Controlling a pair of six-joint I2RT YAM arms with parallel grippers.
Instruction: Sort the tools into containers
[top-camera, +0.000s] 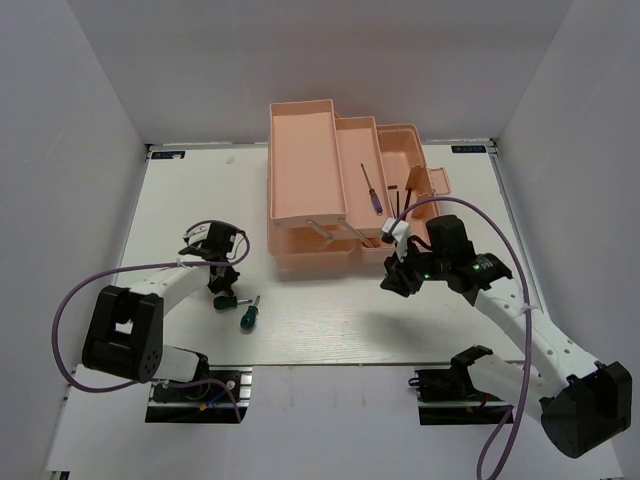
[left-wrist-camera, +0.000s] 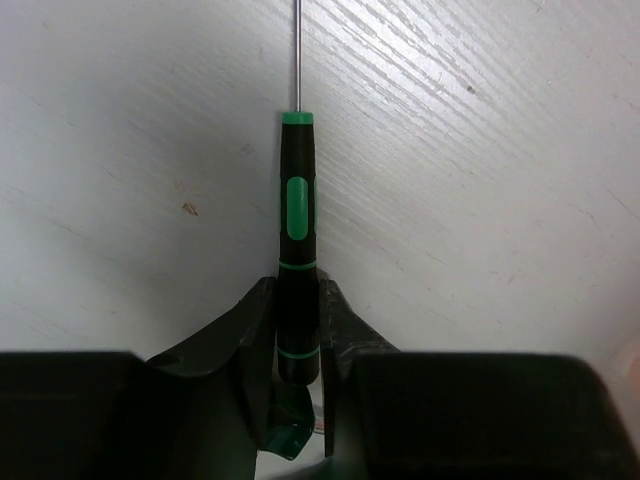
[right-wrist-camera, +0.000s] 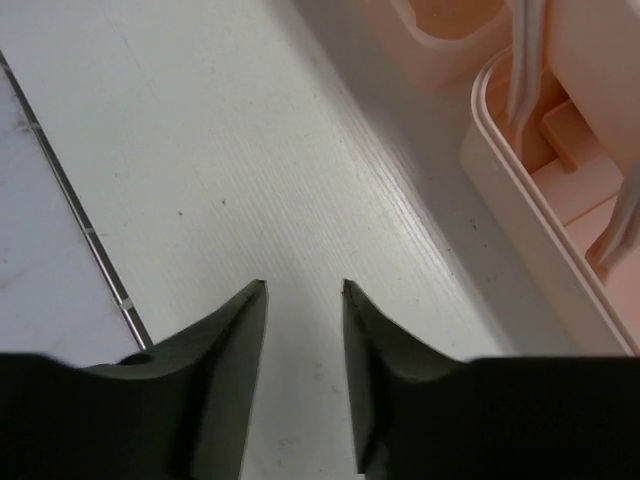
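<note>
My left gripper (top-camera: 222, 288) (left-wrist-camera: 298, 305) is shut on the black end of a green-handled screwdriver (left-wrist-camera: 297, 200) (top-camera: 226, 300), at or just above the table. A second green-handled screwdriver (top-camera: 247, 317) lies just to its right. The salmon-pink toolbox (top-camera: 305, 150) stands open at the back. A purple-handled screwdriver (top-camera: 372, 190) and dark hex keys (top-camera: 394, 197) lie in its stepped trays. My right gripper (top-camera: 393, 276) (right-wrist-camera: 303, 290) is open and empty above the table, just in front of the toolbox's right part (right-wrist-camera: 520, 190).
The toolbox's lid flap with its latch (top-camera: 432, 181) sticks out to the right. White walls enclose the table on three sides. Purple cables (top-camera: 70, 300) loop from both arms. A seam in the table (right-wrist-camera: 70, 200) runs left of my right gripper.
</note>
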